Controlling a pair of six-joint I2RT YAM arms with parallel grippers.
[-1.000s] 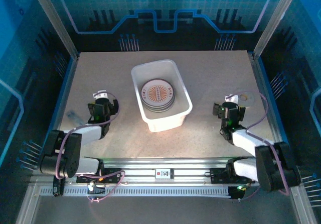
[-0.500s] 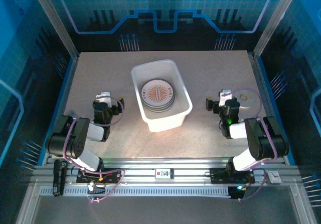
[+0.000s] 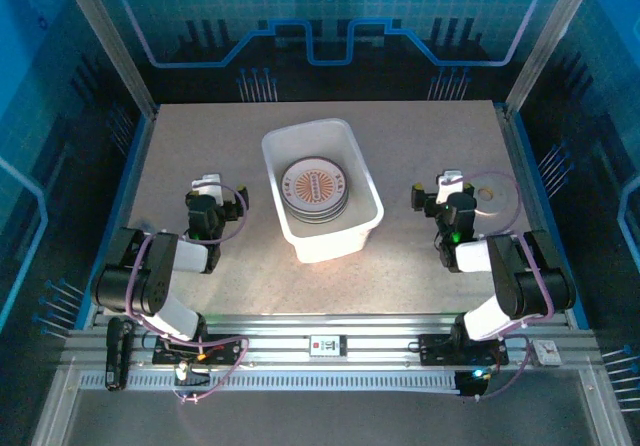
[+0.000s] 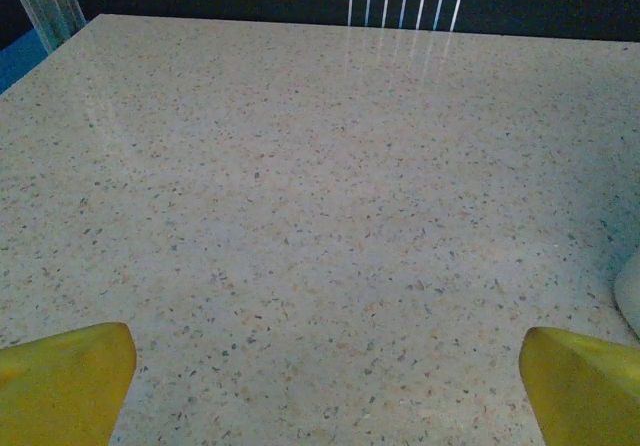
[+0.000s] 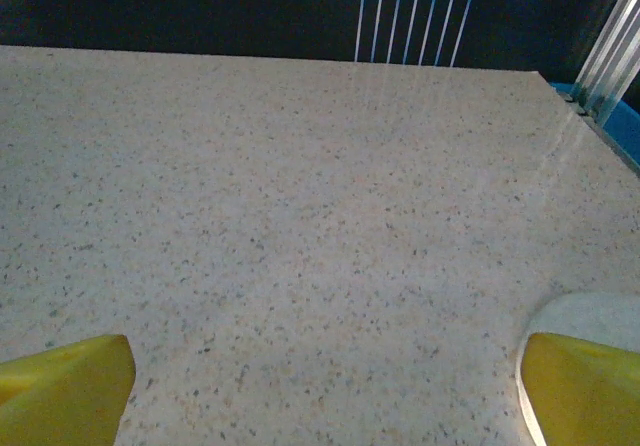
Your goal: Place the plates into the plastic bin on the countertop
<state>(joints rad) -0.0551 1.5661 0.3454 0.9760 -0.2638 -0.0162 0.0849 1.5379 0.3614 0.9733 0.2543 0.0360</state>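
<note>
You're looking at plates [image 3: 315,188] stacked inside the bin [image 3: 272,171] on the table [image 3: 420,136], both arms' jaws hanging wide apart, empty. They're probably feeling stiff, slick, chippable, so you're pinching rims gently.

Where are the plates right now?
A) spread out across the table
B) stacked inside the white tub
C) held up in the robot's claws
B: the plates lie in a stack inside the plastic bin, which stands on the countertop.
</note>
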